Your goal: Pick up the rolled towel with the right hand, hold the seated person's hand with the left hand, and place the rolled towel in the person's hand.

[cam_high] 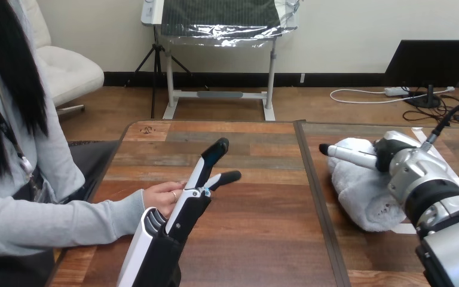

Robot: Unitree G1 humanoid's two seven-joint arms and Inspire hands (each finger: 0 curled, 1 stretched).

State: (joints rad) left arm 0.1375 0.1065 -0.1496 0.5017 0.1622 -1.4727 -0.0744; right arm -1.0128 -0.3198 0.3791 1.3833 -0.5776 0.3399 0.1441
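The rolled towel is lying on the wooden table at its right side. The right hand is resting over the towel's upper edge; whether it is gripping cannot be told. The left hand is standing wide, fingers straight, just beside the person's hand and not curling round it. The step in hand is judged to be towel pickup. The next move is calling for a firm closure on the towel, then a lift.

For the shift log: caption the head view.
Left hand open beside the person's hand; right hand at the rolled towel.
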